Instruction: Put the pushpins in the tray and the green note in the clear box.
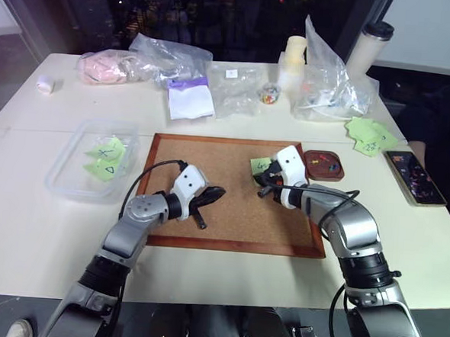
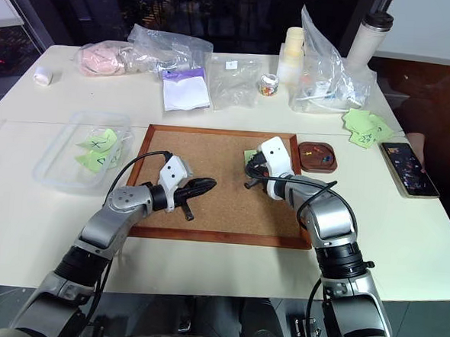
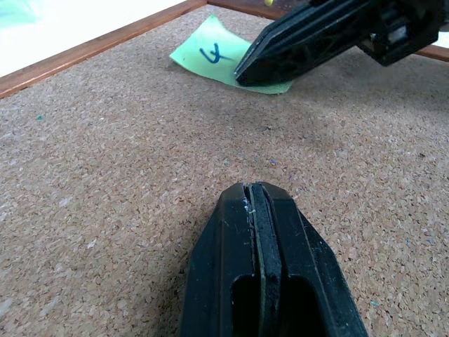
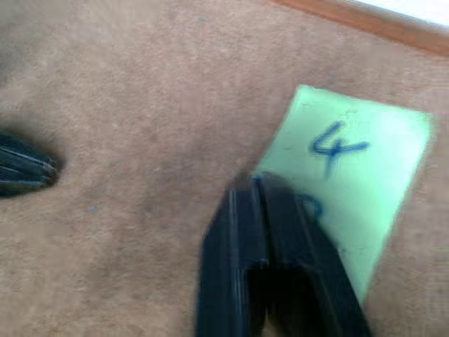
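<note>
1. Your right gripper (image 4: 261, 193) is pinched closed at the green note's (image 4: 358, 175) near edge, on the cork board's (image 1: 230, 207) far right.
2. Light, floppy paper: pinch an edge, lift gently.
3. Your left gripper (image 3: 254, 210) is closed, empty.

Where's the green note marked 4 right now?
The green note lies on the cork board, near its far right corner beside the tray, with the right gripper at it.

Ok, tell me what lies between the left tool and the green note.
Only bare cork board. In the left wrist view, nothing sits between the shut left tool and the green note, where the right tool rests.
</note>
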{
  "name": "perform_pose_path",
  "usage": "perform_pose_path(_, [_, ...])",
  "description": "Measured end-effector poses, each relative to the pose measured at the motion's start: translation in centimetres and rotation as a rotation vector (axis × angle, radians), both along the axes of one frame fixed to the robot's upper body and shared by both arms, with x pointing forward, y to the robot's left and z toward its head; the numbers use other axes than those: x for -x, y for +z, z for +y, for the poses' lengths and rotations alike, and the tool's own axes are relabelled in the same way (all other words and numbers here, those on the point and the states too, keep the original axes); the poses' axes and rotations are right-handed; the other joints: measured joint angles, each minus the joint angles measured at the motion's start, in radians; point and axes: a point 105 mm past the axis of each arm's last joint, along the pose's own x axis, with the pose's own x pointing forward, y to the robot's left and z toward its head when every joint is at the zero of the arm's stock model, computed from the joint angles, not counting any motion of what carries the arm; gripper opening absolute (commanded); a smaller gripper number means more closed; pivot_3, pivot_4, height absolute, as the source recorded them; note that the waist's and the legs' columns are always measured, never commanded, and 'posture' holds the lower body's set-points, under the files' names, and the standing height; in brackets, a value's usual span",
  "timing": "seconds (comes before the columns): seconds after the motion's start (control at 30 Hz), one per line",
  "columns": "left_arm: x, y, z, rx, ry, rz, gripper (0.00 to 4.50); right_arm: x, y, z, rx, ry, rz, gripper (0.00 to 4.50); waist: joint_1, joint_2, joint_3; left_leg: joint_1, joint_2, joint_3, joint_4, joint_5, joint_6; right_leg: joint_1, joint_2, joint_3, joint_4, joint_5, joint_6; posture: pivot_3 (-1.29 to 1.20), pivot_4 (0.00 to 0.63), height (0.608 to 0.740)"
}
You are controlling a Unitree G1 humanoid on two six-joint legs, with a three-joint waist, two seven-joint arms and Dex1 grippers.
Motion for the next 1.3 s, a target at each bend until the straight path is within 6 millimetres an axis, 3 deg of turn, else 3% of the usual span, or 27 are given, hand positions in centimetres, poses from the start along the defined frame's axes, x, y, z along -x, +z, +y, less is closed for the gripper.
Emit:
perform_pose_path(0.13, [0.0,0.0,-0.1,0.002,-0.004,-0.001,0.00,0.4,0.9,-0.1,0.016,0.007,-0.015,0.02,0.002,0.000,0.000,-0.001,0.000,0.000,0.000,0.000,0.000,-0.001,0.000,0.000,0.000,0.000,0.000,0.00,0.150,0.740])
perform_pose_path(0.33, [0.0,0.0,-0.1,0.001,-0.004,0.002,0.00,1.2,4.9,0.6,0.007,0.066,-0.121,0.02,0.001,0.000,0.000,0.000,0.000,-0.001,0.000,0.000,0.000,0.000,0.000,0.000,0.000,0.000,0.000,0.00,0.150,0.740])
perform_pose_path(0.57, [0.0,0.7,0.0,0.075,-0.015,0.056,0.00,2.4,5.7,0.0,0.066,0.103,-0.133,0.02,0.001,0.000,0.000,-0.002,0.000,-0.001,0.000,0.000,0.000,-0.001,0.000,0.000,0.000,0.000,0.000,0.00,0.150,0.740])
perform_pose_path(0.7, [-0.3,2.8,-0.8,0.295,-0.011,0.170,0.00,4.0,5.7,-0.3,0.136,0.153,-0.139,0.02,0.005,-0.003,0.002,-0.005,0.000,-0.004,0.001,0.000,0.000,-0.003,-0.001,-0.002,-0.001,0.000,0.000,0.00,0.150,0.740])
perform_pose_path(0.8, [-1.2,6.1,-1.9,0.477,-0.006,0.189,0.95,5.4,6.0,0.2,0.177,0.209,-0.162,0.00,0.007,-0.004,0.002,-0.005,0.000,-0.005,0.001,0.000,0.000,-0.002,-0.002,-0.002,-0.001,0.000,0.000,0.00,0.150,0.740])
perform_pose_path(0.87, [-1.5,7.3,-2.3,0.541,-0.007,0.212,1.89,5.9,6.3,0.6,0.187,0.235,-0.175,0.00,0.005,-0.004,0.002,-0.005,-0.002,-0.005,0.001,0.000,0.000,-0.002,-0.001,-0.002,-0.001,0.000,0.000,0.00,0.150,0.740])
perform_pose_path(1.03, [-2.0,8.1,-3.0,0.641,0.013,0.309,4.18,6.1,6.5,0.5,0.205,0.241,-0.183,0.00,0.003,-0.004,0.003,-0.005,-0.002,-0.007,0.001,0.000,0.000,-0.002,0.000,-0.003,-0.001,0.000,0.000,0.00,0.150,0.740])
perform_pose_path(1.17, [-2.3,8.9,-3.6,0.679,-0.001,0.367,4.18,6.3,6.9,0.7,0.209,0.253,-0.201,0.00,0.005,-0.004,0.003,-0.005,-0.003,-0.007,0.001,0.000,0.000,-0.002,-0.001,-0.003,-0.002,0.000,0.000,0.00,0.150,0.740])
perform_pose_path(1.3, [-2.0,7.9,-4.6,0.696,-0.015,0.482,4.18,6.4,7.3,0.9,0.213,0.261,-0.220,0.00,0.005,-0.004,0.003,-0.005,-0.003,-0.007,0.001,0.000,0.000,-0.002,-0.001,-0.003,-0.002,0.000,0.000,0.00,0.150,0.740])
